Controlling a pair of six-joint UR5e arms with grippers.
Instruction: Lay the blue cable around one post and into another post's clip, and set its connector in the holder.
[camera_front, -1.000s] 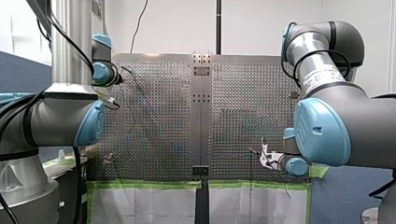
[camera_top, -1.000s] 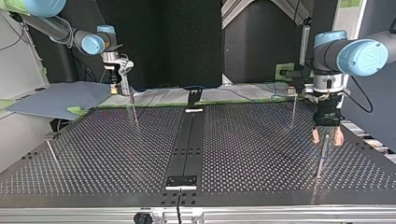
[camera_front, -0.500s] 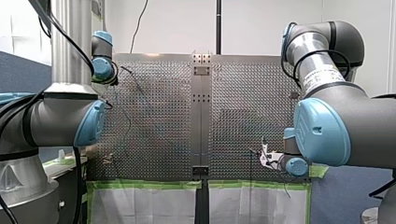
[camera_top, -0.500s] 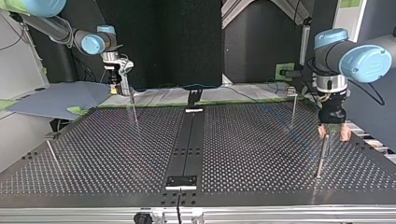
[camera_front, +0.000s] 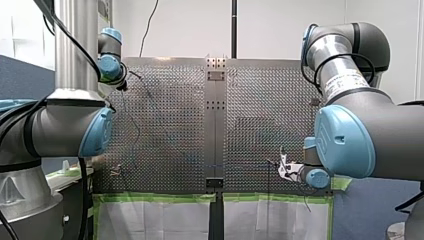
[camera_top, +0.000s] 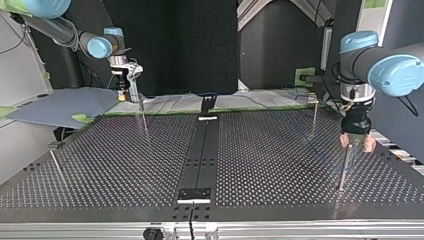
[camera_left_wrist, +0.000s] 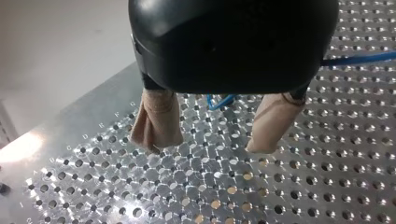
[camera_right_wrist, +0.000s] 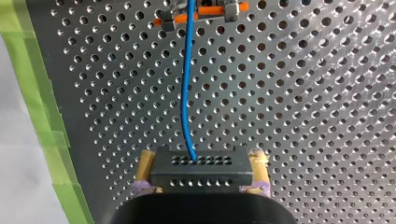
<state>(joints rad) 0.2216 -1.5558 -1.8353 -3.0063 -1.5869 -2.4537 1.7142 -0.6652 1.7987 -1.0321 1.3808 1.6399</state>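
In the right wrist view my right gripper is shut on a black connector block. The blue cable runs from the block ahead to a post clip with an orange part. The top view has this gripper at the far left edge of the table. My left gripper hangs open at that view's right, its beige pads either side of a thin post's top. Between its fingers in the left wrist view there is only the plate, with the cable passing behind the gripper body.
More thin posts stand on the perforated table: one at the top view's far right, one near my right gripper, one at the left edge. A black bracket stands on the centre rail; green tape marks the table's edge.
My left gripper has turned and shifted slightly toward the top view's right, still over the post. In the front view its wrist has climbed. My right arm has stayed still.
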